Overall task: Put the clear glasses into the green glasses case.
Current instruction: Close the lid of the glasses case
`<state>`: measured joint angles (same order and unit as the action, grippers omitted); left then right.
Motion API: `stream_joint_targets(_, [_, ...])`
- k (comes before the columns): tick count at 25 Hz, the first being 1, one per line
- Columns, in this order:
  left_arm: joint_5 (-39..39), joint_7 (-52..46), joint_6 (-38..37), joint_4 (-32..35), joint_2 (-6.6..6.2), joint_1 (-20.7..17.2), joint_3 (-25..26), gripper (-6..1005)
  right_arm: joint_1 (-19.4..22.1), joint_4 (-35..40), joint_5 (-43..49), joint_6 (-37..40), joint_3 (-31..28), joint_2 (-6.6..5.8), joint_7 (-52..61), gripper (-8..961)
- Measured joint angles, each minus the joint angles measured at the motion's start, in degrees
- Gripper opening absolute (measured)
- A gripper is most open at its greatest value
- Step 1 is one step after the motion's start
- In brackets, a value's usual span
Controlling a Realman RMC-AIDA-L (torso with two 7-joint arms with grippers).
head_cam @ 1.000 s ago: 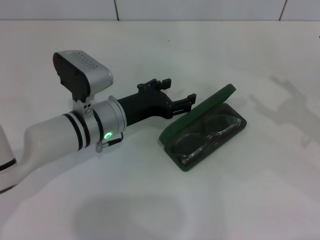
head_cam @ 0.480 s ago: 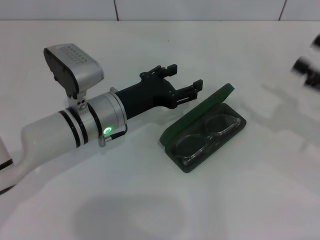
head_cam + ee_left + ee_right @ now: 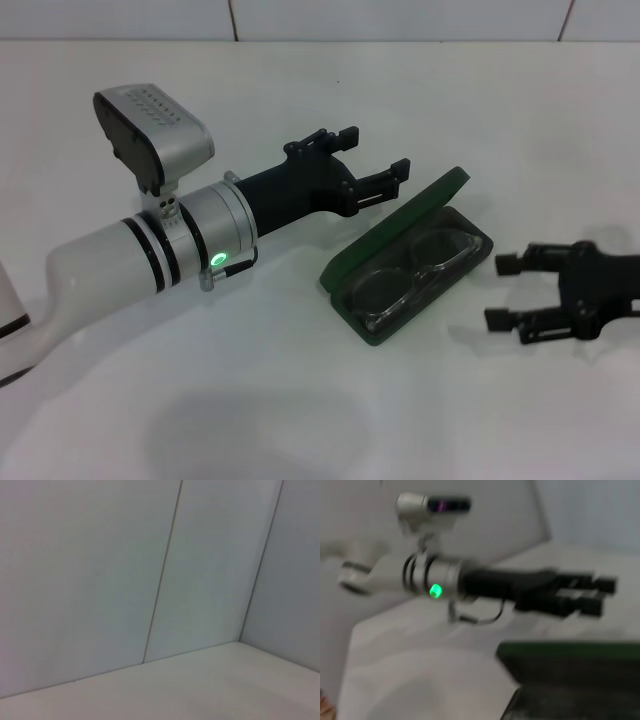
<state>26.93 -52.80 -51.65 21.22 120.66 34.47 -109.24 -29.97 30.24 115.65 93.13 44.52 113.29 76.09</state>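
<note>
The green glasses case (image 3: 397,224) lies open in the middle of the table, its lid propped up on the left side. The clear glasses (image 3: 412,268) rest inside its dark lining. My left gripper (image 3: 373,152) hovers open and holding nothing just behind and left of the lid. On the other side, my right gripper (image 3: 503,292) is open, empty and low over the table, pointing at the case from a short gap away. The right wrist view shows the case's green edge (image 3: 560,652) close below and the left gripper (image 3: 585,597) beyond it.
The white table (image 3: 300,410) spreads around the case. A tiled wall (image 3: 400,18) runs along the back edge. The left forearm (image 3: 150,260) crosses the left half of the table. Wall panels (image 3: 100,580) and a strip of the table fill the left wrist view.
My right gripper has come in from the right and dropped low over the table beside the case. The left gripper has lifted slightly up and back from the lid. Case and glasses have not moved.
</note>
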Motion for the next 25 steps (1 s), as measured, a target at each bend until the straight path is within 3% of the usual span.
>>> stream_joint_targets(6, [-0.3,0.4,0.0,-0.2,0.06,1.2,0.0,857,-0.8,-0.1,1.6,-3.3,3.8,1.63,1.2,842])
stream_joint_targets(11, [-0.4,0.4,0.0,-0.4,0.11,1.5,0.0,857,-1.5,-0.6,1.4,-7.4,8.1,2.27,1.9,842])
stream_joint_targets(25, [-0.4,0.4,0.1,-0.4,0.05,2.3,0.0,858,-3.3,-2.5,-0.1,-11.1,8.3,2.89,0.4,841])
